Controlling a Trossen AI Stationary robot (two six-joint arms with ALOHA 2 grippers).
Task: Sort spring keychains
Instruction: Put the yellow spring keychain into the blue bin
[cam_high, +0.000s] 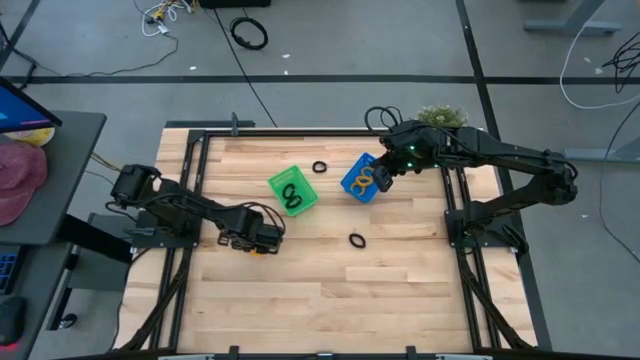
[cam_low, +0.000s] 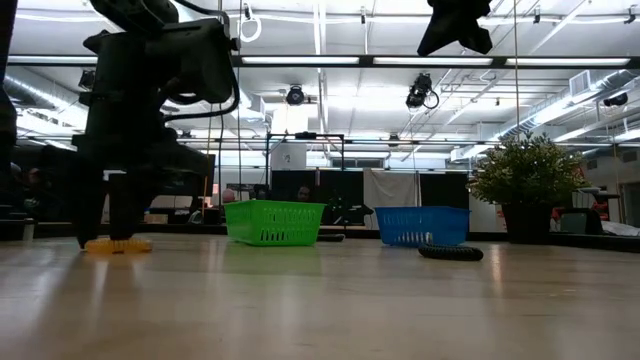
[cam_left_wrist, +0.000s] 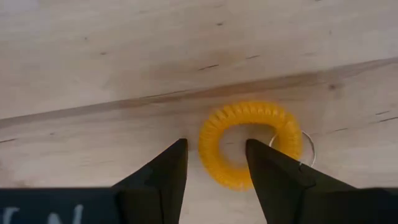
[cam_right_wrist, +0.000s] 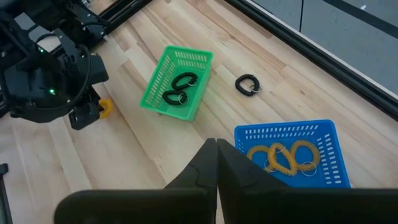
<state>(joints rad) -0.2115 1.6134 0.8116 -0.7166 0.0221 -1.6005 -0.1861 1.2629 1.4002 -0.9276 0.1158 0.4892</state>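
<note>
An orange spring keychain (cam_left_wrist: 249, 143) lies flat on the wood near the table's left side (cam_high: 259, 250). My left gripper (cam_left_wrist: 214, 146) is open and low over it (cam_low: 115, 238). One finger stands outside the ring and one over its hole. My right gripper (cam_right_wrist: 216, 148) is shut and empty, raised above the blue basket (cam_high: 352, 183), which holds orange keychains (cam_right_wrist: 283, 157). The green basket (cam_high: 293, 190) holds black keychains (cam_right_wrist: 179, 88). Two black keychains lie loose on the table, one behind the baskets (cam_high: 320, 167) and one nearer (cam_high: 357, 240). My left gripper comes from above, pointing down, with its open fingers (cam_left_wrist: 168, 168) on either side of the orange ring's band (cam_left_wrist: 208, 146), which lies flat on the table. I cannot tell whether the fingers touch it.
The two baskets stand side by side at the table's middle far part (cam_low: 275, 222) (cam_low: 420, 225). A potted plant (cam_high: 440, 115) sits at the far right corner. Dark frame rails (cam_high: 195, 170) run along the table's sides. Bare wood spreads across the near half.
</note>
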